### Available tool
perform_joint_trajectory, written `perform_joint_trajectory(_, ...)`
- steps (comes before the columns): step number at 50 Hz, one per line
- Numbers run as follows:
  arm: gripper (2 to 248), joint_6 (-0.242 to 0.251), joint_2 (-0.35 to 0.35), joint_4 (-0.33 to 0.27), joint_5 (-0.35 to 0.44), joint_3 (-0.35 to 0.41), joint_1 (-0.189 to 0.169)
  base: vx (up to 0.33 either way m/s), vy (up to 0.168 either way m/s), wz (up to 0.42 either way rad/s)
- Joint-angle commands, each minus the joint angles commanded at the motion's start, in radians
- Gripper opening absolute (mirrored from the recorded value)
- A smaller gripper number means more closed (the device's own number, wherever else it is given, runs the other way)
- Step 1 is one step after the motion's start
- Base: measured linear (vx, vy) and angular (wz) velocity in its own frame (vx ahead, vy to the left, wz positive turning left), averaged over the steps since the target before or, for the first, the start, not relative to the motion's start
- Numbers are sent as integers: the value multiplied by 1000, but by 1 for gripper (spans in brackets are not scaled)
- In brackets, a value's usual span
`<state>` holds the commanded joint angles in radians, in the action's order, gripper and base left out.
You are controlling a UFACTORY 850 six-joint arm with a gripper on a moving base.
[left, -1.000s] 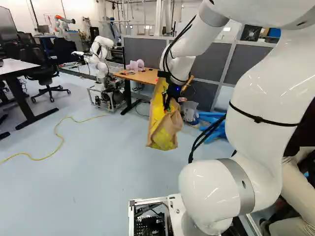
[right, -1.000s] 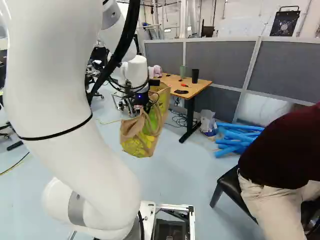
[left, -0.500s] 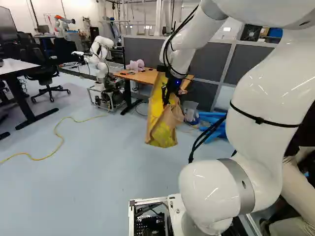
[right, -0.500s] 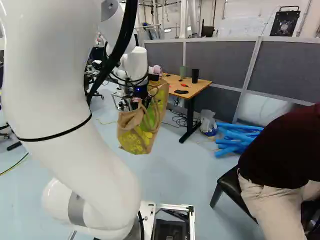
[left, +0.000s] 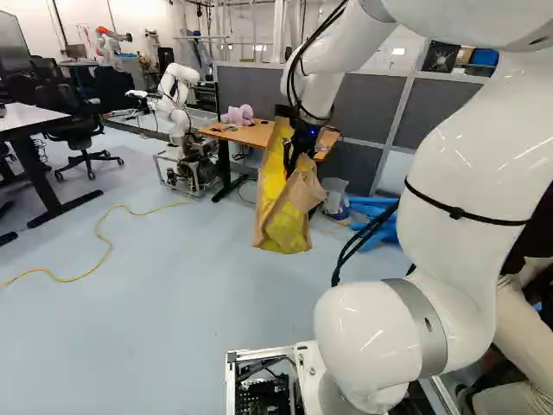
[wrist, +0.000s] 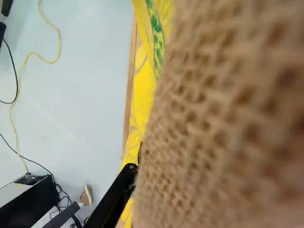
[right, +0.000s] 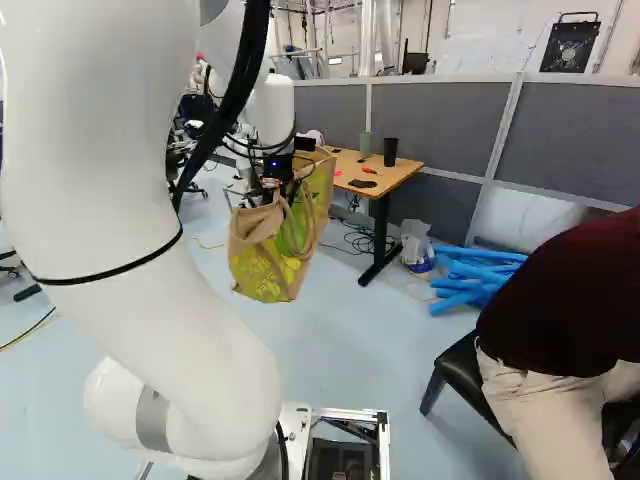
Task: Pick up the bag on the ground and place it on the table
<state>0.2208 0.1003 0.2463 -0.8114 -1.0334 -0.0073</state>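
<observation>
My arm (left: 471,164) is reaching forward, and its claw (left: 296,162) is clamping the bag (left: 283,226) near its mouth. I'm judging that grip from how the bag is hanging; in the wrist view only one finger (wrist: 114,197) is showing, and burlap is hiding the other. The bag is dangling above the floor (left: 155,294), close by the table (right: 398,174); whether it's touching the edge, I'm not able to tell.

I'm expecting it to be light, floppy and hard to break (the coarse weave is probably giving good bite), so swinging and sagging are worrying me more than slipping. The gathered rim or the straps (right: 289,214) are looking best for taking hold; the soft sides would be folding. Next I'm wanting enough height for the bag's bottom to be clearing the tabletop.

Farther back, a dark cup (right: 390,152) is standing on the table, and loose cloth could be knocking it. Beyond, grey panels (right: 440,120) are closing off the space.
</observation>
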Motion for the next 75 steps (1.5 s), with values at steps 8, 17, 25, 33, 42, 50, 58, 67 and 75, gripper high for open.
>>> perform_joint_trajectory(8, 22, 0, -2, 0, -41, -25, -2, 0, 0, 0)
perform_joint_trajectory(17, 22, 0, -3, 0, -88, -55, -6, 0, 0, 0)
perform_joint_trajectory(25, 22, 0, -4, 0, -129, -81, -9, 0, 0, 0)
perform_joint_trajectory(33, 22, 0, -4, 0, -170, -108, -12, 0, 0, 0)
perform_joint_trajectory(42, 22, 0, -4, 0, -216, -139, -16, 0, 0, 0)
perform_joint_trajectory(50, 22, 0, -3, 0, -258, -168, -19, 0, 0, 0)
perform_joint_trajectory(58, 22, 0, -2, 0, -299, -197, -22, 0, 0, 0)
perform_joint_trajectory(67, 22, 0, 0, 0, -345, -232, -25, 0, 0, 0)
perform_joint_trajectory(75, 22, 0, 3, 0, -386, -263, -27, 0, 0, 0)
